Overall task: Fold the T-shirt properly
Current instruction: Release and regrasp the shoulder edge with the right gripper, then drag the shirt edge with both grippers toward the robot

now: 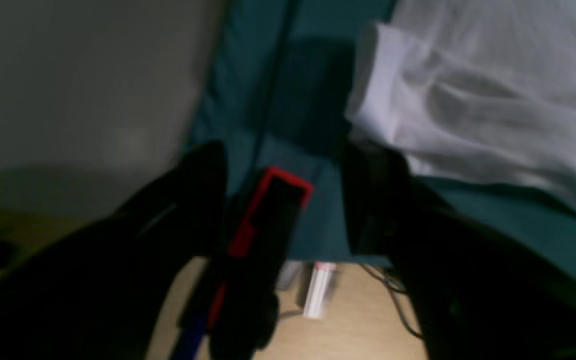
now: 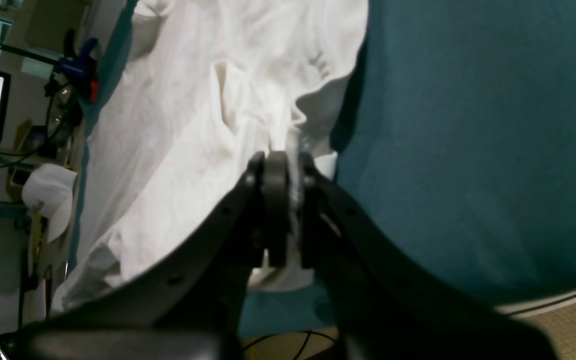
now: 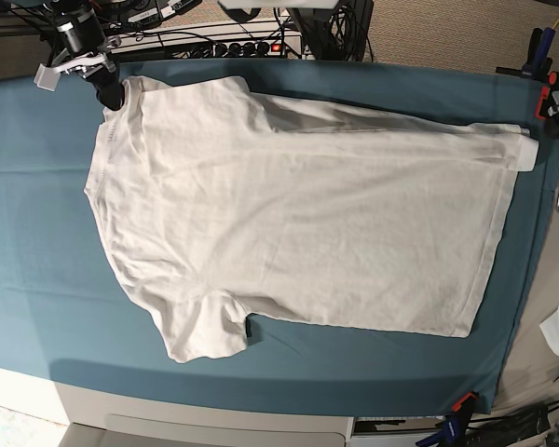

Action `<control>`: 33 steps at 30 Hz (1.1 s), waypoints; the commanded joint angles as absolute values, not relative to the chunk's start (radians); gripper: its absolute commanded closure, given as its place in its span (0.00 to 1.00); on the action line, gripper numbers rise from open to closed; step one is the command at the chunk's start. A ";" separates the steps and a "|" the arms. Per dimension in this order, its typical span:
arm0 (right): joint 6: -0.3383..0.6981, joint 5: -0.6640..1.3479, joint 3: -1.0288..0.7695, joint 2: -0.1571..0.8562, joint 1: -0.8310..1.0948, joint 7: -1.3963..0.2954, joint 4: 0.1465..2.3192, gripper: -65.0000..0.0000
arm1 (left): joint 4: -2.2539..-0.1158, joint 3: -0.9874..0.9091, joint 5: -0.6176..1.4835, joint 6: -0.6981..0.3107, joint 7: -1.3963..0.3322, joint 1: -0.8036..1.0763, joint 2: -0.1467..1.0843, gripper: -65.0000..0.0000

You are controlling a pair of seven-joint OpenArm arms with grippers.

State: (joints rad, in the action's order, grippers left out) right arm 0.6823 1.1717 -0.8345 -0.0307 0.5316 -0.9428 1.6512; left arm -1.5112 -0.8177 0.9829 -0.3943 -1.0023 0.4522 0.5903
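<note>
We see the plain white short-sleeved cotton T-shirt (image 3: 298, 209) lying spread flat across the middle of the worktop, which is draped in a teal cloth (image 3: 37, 270). In the base view its body runs from left to right, one short sleeve pointing to the lower edge of the frame and the hem end at the right.

At the upper left of the base view the right gripper (image 3: 107, 93) sits at the shirt's top left corner. The right wrist view shows this more closely: the dark fingers (image 2: 277, 200) are pressed together on a thin ridge of white fabric at the centre of the frame, with the shirt rising in folds above them and the teal cloth filling the right half.

The left gripper (image 1: 288, 200) appears in its own wrist view (which is blurred), its two black fingers (image 1: 373, 195) standing wide apart with nothing between them. Just beyond them, in the upper right of that frame, lies a stitched edge of the shirt on the teal cloth. A black and red clamp (image 1: 263, 220) stands between the fingers, lower in the frame.
</note>
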 commanded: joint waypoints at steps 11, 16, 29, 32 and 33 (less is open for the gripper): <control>0.698 1.196 -0.839 -0.019 0.537 -0.939 1.669 1.00 | -1.423 -0.690 1.048 -0.429 -1.023 0.373 0.620 0.43; 0.698 1.196 -0.839 -0.019 0.537 -0.939 1.668 1.00 | -1.423 -0.601 1.006 -0.411 -1.023 0.315 0.620 0.43; 0.698 1.223 -0.839 -0.019 0.542 -0.954 1.669 1.00 | -1.423 -0.577 1.015 -0.409 -1.058 0.289 0.620 1.00; 0.698 1.222 -0.839 -0.019 0.561 -0.958 1.669 1.00 | -1.425 -0.577 1.019 -0.409 -1.064 0.292 0.620 1.00; 0.698 1.222 -0.839 -0.019 0.566 -0.958 1.669 1.00 | -1.425 -0.577 1.021 -0.410 -1.066 0.297 0.620 1.00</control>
